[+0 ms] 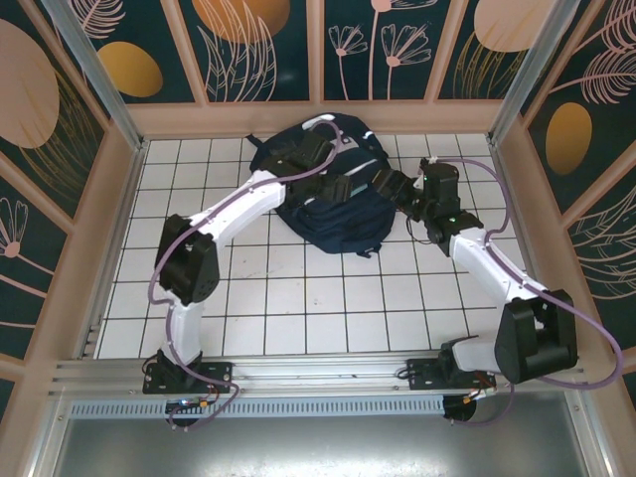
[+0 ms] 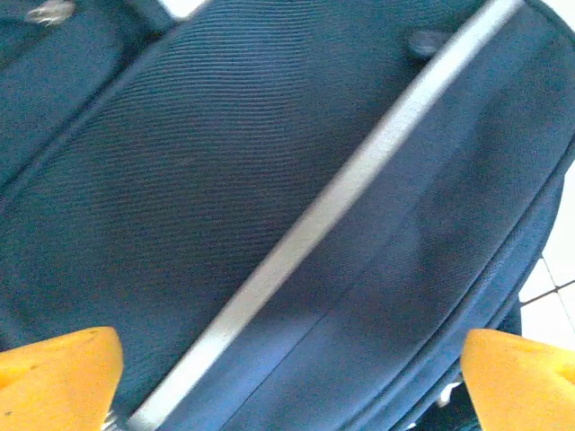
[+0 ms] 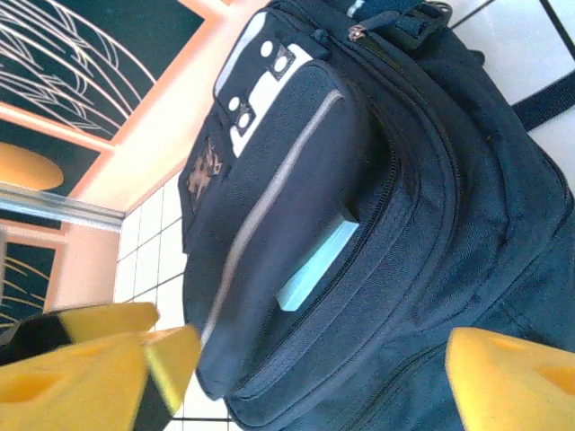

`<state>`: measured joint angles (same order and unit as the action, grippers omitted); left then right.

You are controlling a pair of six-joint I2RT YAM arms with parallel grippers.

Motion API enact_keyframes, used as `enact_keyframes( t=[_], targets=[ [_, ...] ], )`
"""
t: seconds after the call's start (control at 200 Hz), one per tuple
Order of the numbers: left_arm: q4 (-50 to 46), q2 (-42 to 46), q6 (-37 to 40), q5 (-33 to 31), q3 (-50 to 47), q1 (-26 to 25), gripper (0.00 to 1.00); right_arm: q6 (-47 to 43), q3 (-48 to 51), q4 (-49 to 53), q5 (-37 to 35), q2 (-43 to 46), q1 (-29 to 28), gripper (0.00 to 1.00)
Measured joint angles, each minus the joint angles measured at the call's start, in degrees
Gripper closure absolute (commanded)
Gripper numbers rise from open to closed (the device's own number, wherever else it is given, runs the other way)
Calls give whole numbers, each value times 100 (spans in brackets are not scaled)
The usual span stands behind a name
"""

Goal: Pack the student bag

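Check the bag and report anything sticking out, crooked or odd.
One thing: a pale blue flat item pokes partway out of the front pocket of the student bag, so that pocket is not closed. Nothing else stands out.

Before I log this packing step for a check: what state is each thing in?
student bag: lying on the tiled table.
front pocket: open.
pale blue flat item: tucked in the front pocket, one end sticking out.
left hand: open, over the bag, holding nothing.
right hand: open, beside the bag, holding nothing.
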<state>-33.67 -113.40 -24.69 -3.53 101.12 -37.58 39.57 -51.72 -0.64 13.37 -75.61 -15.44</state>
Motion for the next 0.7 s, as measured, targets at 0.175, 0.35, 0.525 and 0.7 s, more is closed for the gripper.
enact_keyframes(
  t=[0.175, 0.35, 0.525, 0.7],
  targets=[
    [201, 1263, -605, -470, -1379, 330, 1, -175, -50, -111, 0, -284, 22, 1],
    [195, 2306, -1163, -662, -2774, 1110, 1, -173, -50, -393, -2, -376, 42, 1],
    [-94, 3224, -1547, -896, -4251, 1853, 1, -129, 68, -713, 0, -389, 39, 1],
    [-372, 4118, -1659, -994, -5348, 2540, 1, -59, 166, -778, 24, -660, -20, 1]
  ],
)
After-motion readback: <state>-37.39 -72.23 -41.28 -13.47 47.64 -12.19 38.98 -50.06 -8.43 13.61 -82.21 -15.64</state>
